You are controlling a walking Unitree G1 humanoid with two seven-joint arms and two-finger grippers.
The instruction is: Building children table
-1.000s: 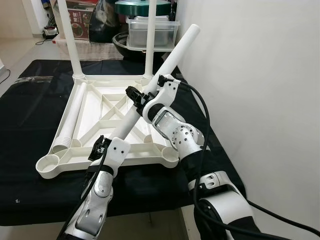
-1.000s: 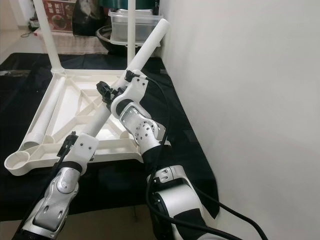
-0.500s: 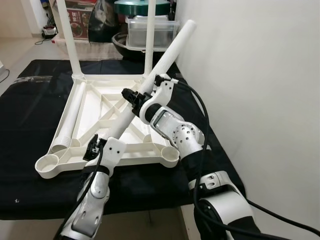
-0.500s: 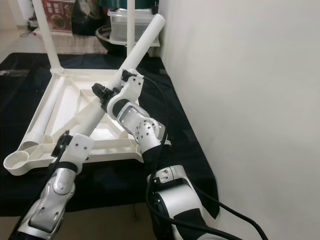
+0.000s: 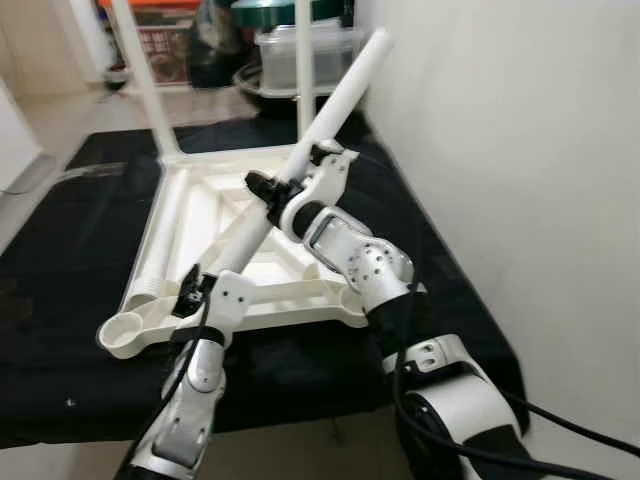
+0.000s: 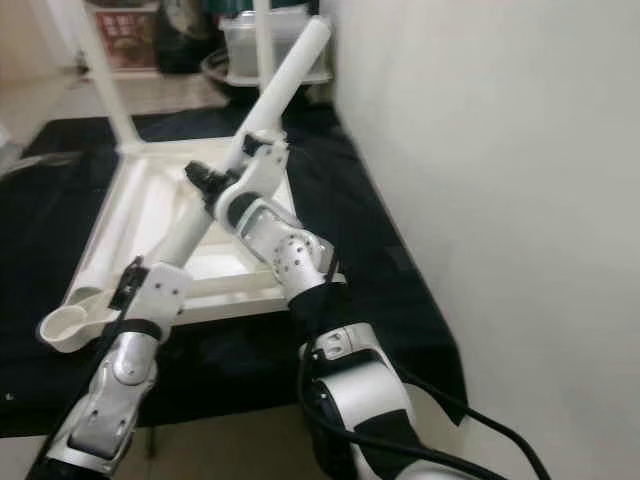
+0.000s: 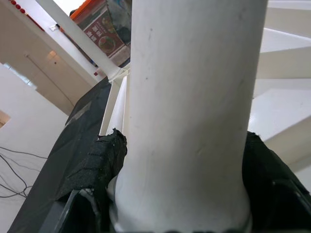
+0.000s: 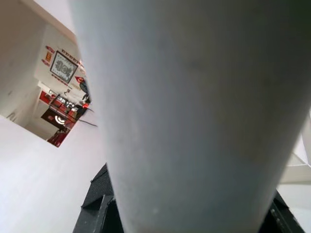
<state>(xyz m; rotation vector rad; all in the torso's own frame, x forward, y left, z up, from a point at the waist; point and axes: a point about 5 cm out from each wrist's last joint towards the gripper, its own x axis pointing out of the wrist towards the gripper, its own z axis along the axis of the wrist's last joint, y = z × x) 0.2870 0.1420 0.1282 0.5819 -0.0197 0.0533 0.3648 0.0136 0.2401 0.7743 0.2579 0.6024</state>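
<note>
White table leg (image 5: 330, 120) slanted over upturned tabletop (image 5: 200, 215), clenched low by left gripper (image 5: 197, 292), midway by right gripper (image 5: 268, 190); two legs already upright.

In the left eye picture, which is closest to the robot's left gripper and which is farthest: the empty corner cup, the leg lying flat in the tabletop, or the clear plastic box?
1. Empty corner cup, just to the left of the left gripper.
2. Leg lying flat along the tabletop's left edge, a bit farther back.
3. Clear plastic box, far back behind the table.
</note>
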